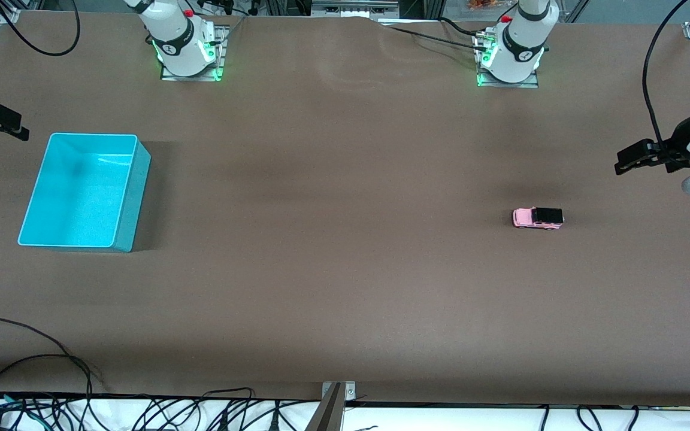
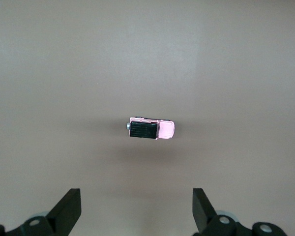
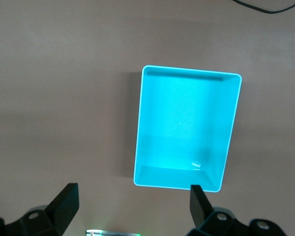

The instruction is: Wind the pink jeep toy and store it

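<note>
The pink jeep toy (image 1: pixel 538 218) stands on the brown table toward the left arm's end, a small pink body with a black roof. In the left wrist view the jeep (image 2: pixel 151 129) lies below, apart from the fingers. My left gripper (image 1: pixel 623 163) (image 2: pixel 136 196) hangs open in the air at that end of the table, with nothing between its fingers. My right gripper (image 1: pixel 3 123) (image 3: pixel 133 192) hangs open and empty at the right arm's end, above the table beside the bin. The turquoise bin (image 1: pixel 132 203) (image 3: pixel 182 123) has nothing in it.
Both arm bases (image 1: pixel 188 48) (image 1: pixel 510 54) glow green along the table's edge farthest from the front camera. Loose black cables (image 1: pixel 51 359) lie at the nearest edge, beside a metal bracket (image 1: pixel 336 395). A wide stretch of bare table separates jeep and bin.
</note>
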Tool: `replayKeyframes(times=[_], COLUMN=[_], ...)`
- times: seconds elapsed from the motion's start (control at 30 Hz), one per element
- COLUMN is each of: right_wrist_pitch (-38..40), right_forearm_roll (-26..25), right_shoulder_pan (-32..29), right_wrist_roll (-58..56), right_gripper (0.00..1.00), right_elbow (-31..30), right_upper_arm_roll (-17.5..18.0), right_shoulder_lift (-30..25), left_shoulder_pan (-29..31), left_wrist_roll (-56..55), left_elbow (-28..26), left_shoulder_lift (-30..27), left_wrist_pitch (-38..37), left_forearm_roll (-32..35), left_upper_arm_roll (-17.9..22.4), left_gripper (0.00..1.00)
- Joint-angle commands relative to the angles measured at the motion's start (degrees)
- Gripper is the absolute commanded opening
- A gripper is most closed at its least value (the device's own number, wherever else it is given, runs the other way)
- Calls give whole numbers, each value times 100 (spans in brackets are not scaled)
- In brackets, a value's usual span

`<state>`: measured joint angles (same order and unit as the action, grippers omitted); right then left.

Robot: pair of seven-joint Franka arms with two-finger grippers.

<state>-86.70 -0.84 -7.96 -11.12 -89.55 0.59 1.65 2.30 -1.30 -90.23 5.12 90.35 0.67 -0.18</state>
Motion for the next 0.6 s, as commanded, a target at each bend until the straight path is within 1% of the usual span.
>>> replayKeyframes(times=[0.0,0.57], right_wrist_pitch=[83,83], right_forearm_roll=[-66,-74], right_shoulder_pan=[5,5], right_wrist_roll=[-4,-4], right_gripper=[100,100], right_elbow=[61,70], right_upper_arm_roll=[11,11], right_shoulder_lift=[2,2], left_shoulder_pan=[25,7], left_wrist_roll=[95,7], left_elbow=[-47,14], left_shoulder_lift=[-47,32], left_wrist_pitch=[-17,-17], left_forearm_roll=[-119,-111], left_upper_arm_roll=[9,1], left_gripper=[100,100])
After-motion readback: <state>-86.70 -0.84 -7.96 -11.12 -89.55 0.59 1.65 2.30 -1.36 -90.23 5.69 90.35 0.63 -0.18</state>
